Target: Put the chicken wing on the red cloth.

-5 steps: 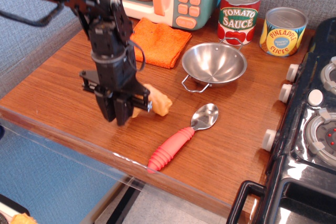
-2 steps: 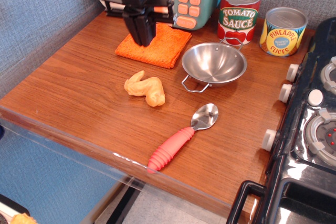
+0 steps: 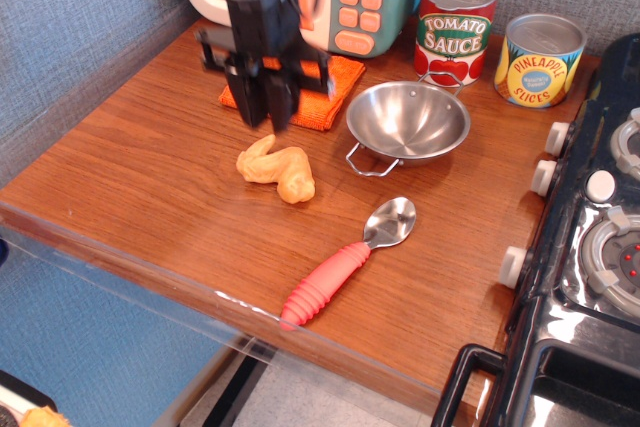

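Brown wood makes the counter (image 3: pixel 140 177), and the bowl (image 3: pixel 408 122) stands near its middle. Left of the bowl hangs the black gripper (image 3: pixel 268 112), fingers together and pointing down, holding nothing. Behind it lies the red cloth (image 3: pixel 340 82), partly hidden. The wing (image 3: pixel 278 171) rests on bare wood, left of the bowl and in front, just below the gripper, apart from the cloth. A spoon (image 3: pixel 345 262) lies in front of the bowl. Two cans (image 3: pixel 456 27) stand behind the bowl, to the right.

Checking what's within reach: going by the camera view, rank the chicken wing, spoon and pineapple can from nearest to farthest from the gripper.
1. chicken wing, just below the gripper.
2. spoon, toward the front edge.
3. pineapple can, at the back right, by the stove.
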Motion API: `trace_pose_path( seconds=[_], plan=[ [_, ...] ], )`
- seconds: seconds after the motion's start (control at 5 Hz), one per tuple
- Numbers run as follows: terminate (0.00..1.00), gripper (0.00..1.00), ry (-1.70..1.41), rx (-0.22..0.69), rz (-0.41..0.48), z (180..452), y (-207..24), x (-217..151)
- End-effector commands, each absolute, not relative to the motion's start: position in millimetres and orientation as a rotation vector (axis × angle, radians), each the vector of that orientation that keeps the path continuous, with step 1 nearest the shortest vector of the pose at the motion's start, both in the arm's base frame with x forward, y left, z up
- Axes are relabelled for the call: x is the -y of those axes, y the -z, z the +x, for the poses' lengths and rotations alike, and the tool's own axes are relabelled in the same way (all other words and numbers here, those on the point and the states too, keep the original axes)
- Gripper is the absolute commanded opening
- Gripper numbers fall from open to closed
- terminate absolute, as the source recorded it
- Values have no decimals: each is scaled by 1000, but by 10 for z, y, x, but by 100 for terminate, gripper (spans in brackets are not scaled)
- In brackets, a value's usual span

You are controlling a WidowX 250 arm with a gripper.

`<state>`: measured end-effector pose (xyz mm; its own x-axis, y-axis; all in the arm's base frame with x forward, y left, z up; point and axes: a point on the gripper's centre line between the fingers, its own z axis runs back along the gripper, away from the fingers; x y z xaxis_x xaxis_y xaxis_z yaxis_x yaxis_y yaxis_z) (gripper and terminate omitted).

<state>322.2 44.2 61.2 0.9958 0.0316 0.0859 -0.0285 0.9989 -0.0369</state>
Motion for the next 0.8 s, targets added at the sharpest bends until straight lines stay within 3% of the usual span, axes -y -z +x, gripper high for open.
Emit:
trace_pose_path(
  seconds=[0.0, 0.6],
  plan=[
    [0, 100, -147, 75, 7, 2941, -520, -261],
    [0, 100, -415, 44, -28, 3305, -336, -265]
  ],
)
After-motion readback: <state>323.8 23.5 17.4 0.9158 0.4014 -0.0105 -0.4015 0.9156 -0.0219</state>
